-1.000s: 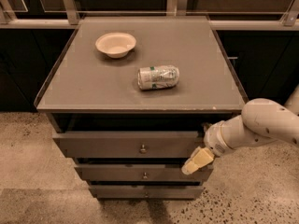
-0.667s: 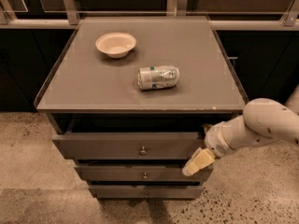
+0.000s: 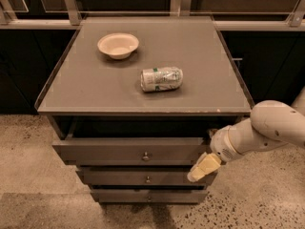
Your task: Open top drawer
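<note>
- Jaws of the gripper: parted.
- Gripper sits at the right end of the top drawer, by its lower corner.
- Top drawer juts slightly forward under the tabletop.

The arm is smooth, white and rounded, with a dark seam at the wrist. Its gripper, cream-yellow and blocky, sits below the bench's front right corner.
</note>
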